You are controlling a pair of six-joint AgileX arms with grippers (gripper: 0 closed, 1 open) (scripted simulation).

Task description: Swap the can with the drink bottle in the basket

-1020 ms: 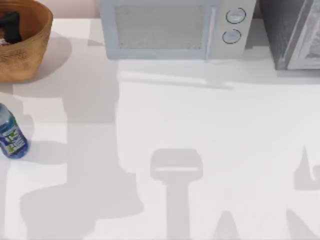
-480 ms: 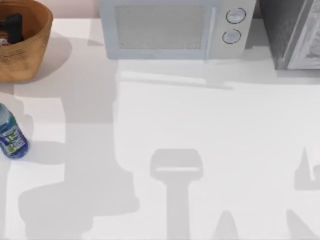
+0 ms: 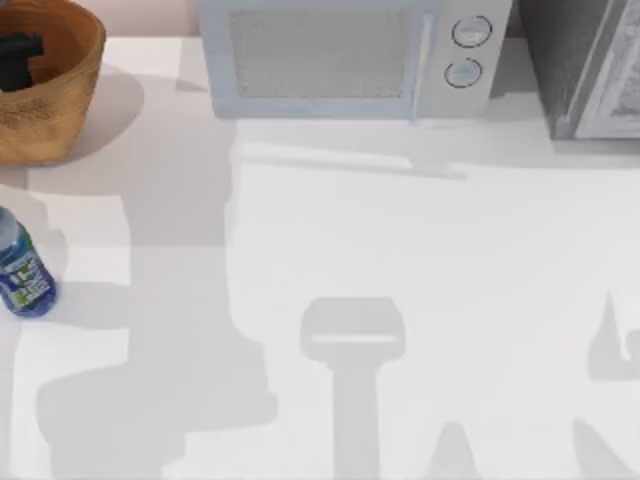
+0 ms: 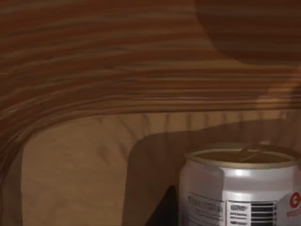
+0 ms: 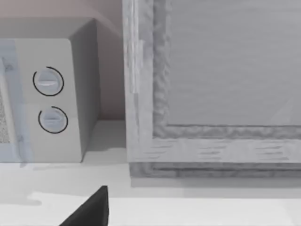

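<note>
Standing upright inside the basket (image 4: 70, 80), on its woven floor and close to the ribbed wall: the can (image 4: 240, 188), dull gold top facing up, red mark showing at the label's edge. Sitting at the desk's far left corner in the top view, the basket (image 3: 60, 110), with the dark left pincer (image 3: 18, 58) reaching down inside its rim. Cannot tell how far that pincer is opening, nor whether it is gripping the can; a dark sliver beside the can in the left wrist view being too little to judge.

Standing on the desk (image 3: 400, 260) at the left edge, near the basket but apart from it, outside: the drink bottle (image 3: 22, 270), blue with its green and white label.

Lining the back of the desk, a pale microwave (image 3: 350, 55) with 2 round knobs (image 3: 470, 32), just right of the basket, and a grey framed cabinet (image 3: 585, 70) at the far right. Facing both in the right wrist view, microwave (image 5: 56, 99) and cabinet (image 5: 211, 94), with a dark tip of the right pincer (image 5: 91, 212) at the frame's edge; cannot tell its opening.

Nothing lying between bottle and basket.
</note>
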